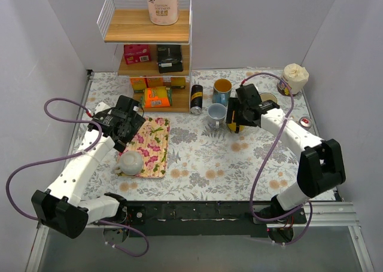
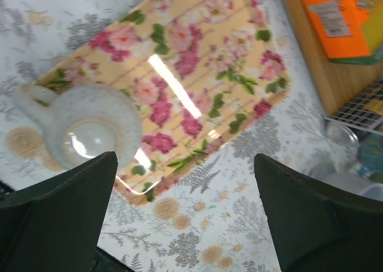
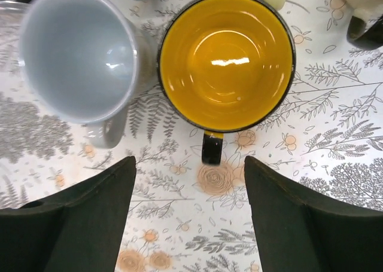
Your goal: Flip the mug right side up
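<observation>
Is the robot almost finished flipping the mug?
Not yet, it seems. The white mug sits bottom up on the flowered tray. The left pincer hangs open near it, holding nothing. The right pincer is open over a yellow cup already mouth up. Gripping and flipping remain.

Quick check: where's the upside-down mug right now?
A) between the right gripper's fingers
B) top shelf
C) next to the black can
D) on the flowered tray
D: the white speckled mug sits base up on the flowered tray, while the yellow mug and grey mug in the right wrist view stand open side up.
</observation>
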Controlling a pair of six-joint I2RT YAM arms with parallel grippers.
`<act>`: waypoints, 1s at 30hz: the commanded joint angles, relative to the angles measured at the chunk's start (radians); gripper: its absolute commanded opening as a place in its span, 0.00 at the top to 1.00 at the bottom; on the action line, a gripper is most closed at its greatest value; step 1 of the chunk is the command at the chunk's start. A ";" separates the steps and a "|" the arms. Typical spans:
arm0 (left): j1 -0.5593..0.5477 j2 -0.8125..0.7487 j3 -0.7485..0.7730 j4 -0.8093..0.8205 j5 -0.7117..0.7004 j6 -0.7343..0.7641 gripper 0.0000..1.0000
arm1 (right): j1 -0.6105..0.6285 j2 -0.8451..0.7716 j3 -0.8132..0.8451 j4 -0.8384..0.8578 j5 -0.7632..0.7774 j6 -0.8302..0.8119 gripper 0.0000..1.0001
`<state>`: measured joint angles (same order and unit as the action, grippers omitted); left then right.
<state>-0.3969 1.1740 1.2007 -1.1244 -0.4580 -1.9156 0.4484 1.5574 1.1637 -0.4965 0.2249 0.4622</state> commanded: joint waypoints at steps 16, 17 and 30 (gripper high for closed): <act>0.227 -0.073 -0.214 -0.213 -0.030 -0.516 0.02 | -0.119 -0.160 0.091 -0.102 -0.190 0.036 0.22; 0.230 -0.062 -0.228 -0.206 -0.019 -0.546 0.02 | -0.122 -0.164 0.085 -0.100 -0.191 0.035 0.22; 0.237 -0.002 -0.354 -0.069 -0.028 -0.681 0.02 | -0.151 -0.189 0.067 -0.080 -0.263 0.035 0.24</act>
<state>-0.1646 1.1763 0.8845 -1.2350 -0.4702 -1.9980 0.3069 1.3933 1.2358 -0.6010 -0.0017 0.4950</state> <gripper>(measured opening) 0.982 0.763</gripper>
